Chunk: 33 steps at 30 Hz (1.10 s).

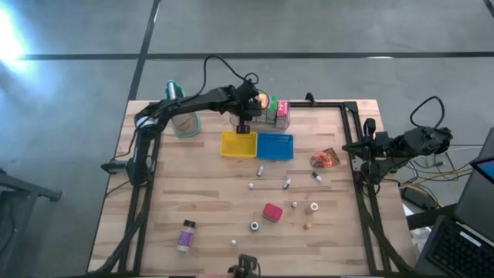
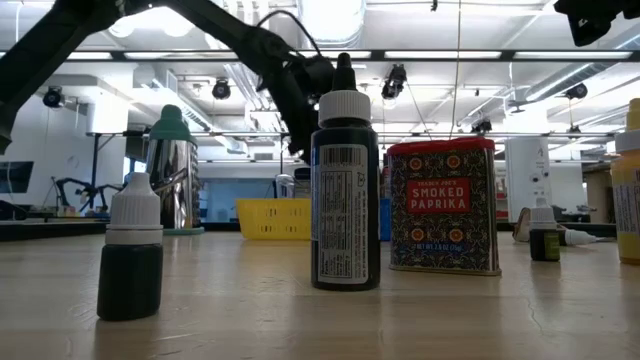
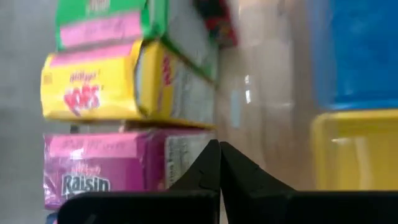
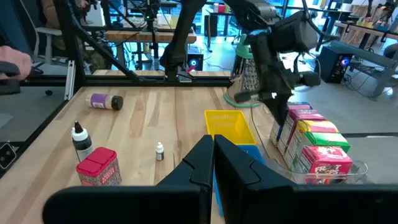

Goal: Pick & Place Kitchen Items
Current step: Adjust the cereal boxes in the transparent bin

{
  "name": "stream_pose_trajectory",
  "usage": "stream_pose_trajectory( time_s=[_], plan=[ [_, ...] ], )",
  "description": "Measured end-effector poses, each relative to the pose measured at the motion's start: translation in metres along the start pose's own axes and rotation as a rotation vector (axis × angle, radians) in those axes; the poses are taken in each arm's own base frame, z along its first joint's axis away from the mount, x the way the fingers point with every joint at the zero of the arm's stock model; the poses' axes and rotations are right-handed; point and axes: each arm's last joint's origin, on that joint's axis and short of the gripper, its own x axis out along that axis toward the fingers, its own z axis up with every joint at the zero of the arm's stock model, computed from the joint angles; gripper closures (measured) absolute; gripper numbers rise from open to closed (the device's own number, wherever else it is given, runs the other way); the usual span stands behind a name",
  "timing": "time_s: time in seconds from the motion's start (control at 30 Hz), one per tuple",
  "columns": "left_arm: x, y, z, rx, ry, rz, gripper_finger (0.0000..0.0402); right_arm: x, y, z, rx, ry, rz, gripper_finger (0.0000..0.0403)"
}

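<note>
Dropper bottle (image 2: 345, 190) before paprika tin (image 2: 443, 205).

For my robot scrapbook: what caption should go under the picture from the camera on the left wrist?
The left end effector, shut and empty, points at a yellow cereal box and a pink cereal box.

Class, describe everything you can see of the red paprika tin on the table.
The paprika tin is a small box-shaped container, red with a patterned dark and gold label reading "Smoked Paprika". It looks like metal, with a red lid on top, closed. It stands upright on the wooden table, toward the near edge in the overhead view, right of a dark dropper bottle and apart from it. Nothing touches it but the tabletop; neither gripper is near.
</note>
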Motion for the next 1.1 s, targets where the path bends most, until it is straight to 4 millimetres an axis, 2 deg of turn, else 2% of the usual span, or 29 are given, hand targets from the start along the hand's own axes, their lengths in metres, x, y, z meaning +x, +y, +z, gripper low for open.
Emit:
stream_pose_trajectory(
  time_s=[0.27, 0.5, 0.73, 0.87, 0.97, 1.1],
  plan=[
    [-0.057, -0.006, 0.021, -0.001, -0.09, -0.026, 0.0399, 0.0, 0.0, 0.0, 0.0, 0.0, 0.0, 0.0394],
    [-0.128, -0.007, 0.023, -0.068, -0.26, -0.032, 0.0396, 0.0, 0.0, 0.0, 0.0, 0.0, 0.0, 0.0394],
    [-0.187, -0.019, 0.01, -0.136, -0.372, 0.007, 0.0398, 0.0, 0.0, 0.0, 0.0, 0.0, 0.0, 0.0394],
    [-0.21, -0.029, -0.002, -0.188, -0.408, 0.048, 0.0398, 0.0, 0.0, 0.0, 0.0, 0.0, 0.0, 0.0394],
    [-0.22, -0.039, -0.015, -0.232, -0.423, 0.115, 0.0399, 0.0, 0.0, 0.0, 0.001, -0.002, 0.0, 0.0394],
    [-0.222, -0.054, -0.038, -0.288, -0.47, 0.165, 0.0398, 0.0, 0.0, 0.001, 0.005, -0.01, 0.0, 0.0394]
  ],
)
